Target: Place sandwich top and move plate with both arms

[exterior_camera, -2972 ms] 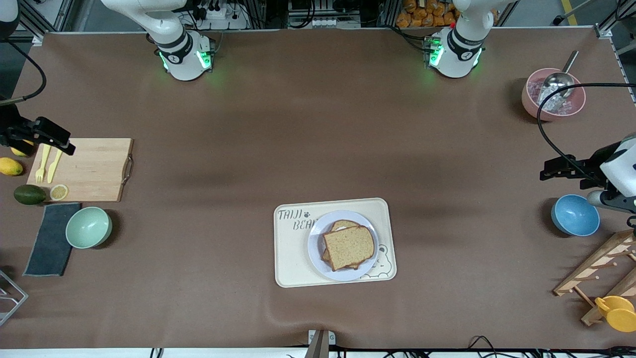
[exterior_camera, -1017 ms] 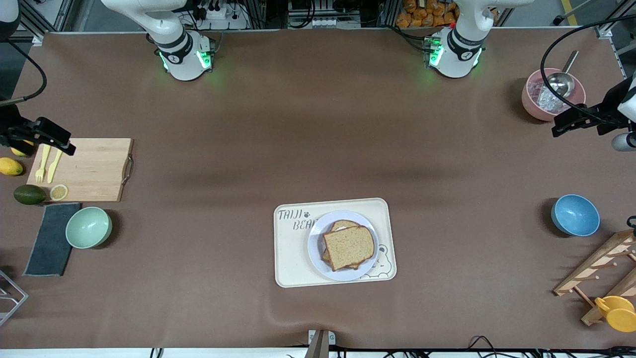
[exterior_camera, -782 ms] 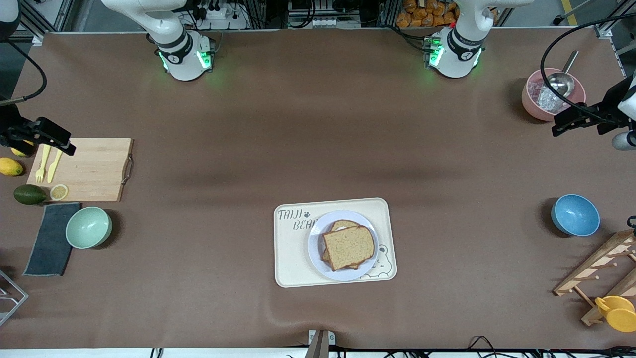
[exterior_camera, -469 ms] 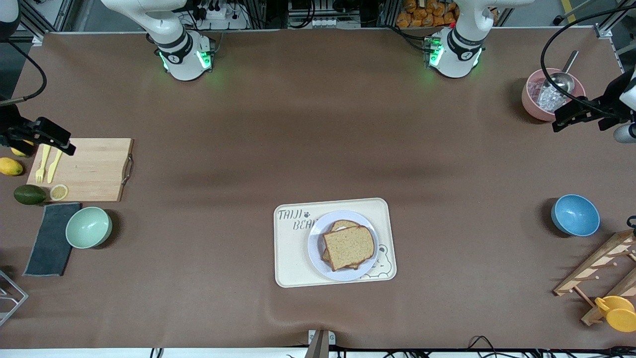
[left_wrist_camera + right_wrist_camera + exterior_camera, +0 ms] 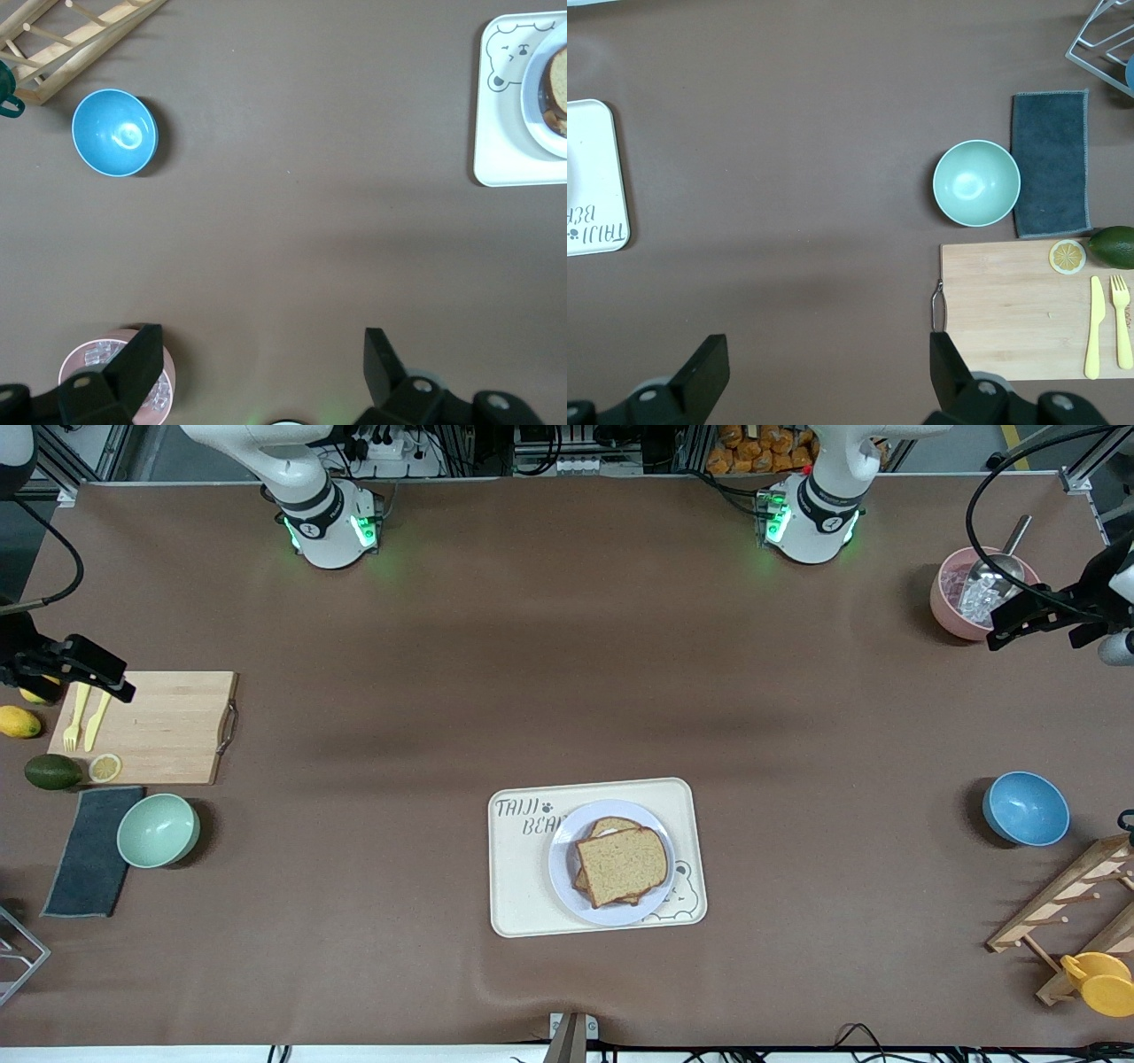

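Note:
The sandwich top [image 5: 622, 865], a plain brown bread slice, lies on another slice on the lavender-white plate [image 5: 562, 877]. The plate sits on a cream bear tray [image 5: 518, 886] near the table's front middle. My left gripper [image 5: 1019, 622] hangs open and empty over the table beside the pink bowl [image 5: 952, 615], at the left arm's end. In the left wrist view that gripper [image 5: 261, 341] shows wide-open fingers, and the plate [image 5: 534, 106] is far off at the frame's edge. My right gripper [image 5: 89, 669] waits open over the cutting board [image 5: 164, 726]; in its wrist view it [image 5: 828, 350] holds nothing.
A blue bowl [image 5: 1025, 808], a wooden rack [image 5: 1063, 908] and a yellow cup [image 5: 1099, 981] stand at the left arm's end. At the right arm's end lie a green bowl [image 5: 159, 830], a grey cloth [image 5: 89, 850], a yellow fork and knife, fruit, and a wire rack.
My left gripper has risen away from the blue bowl and drifted toward the pink bowl. The right arm, the plate and the sandwich have not moved.

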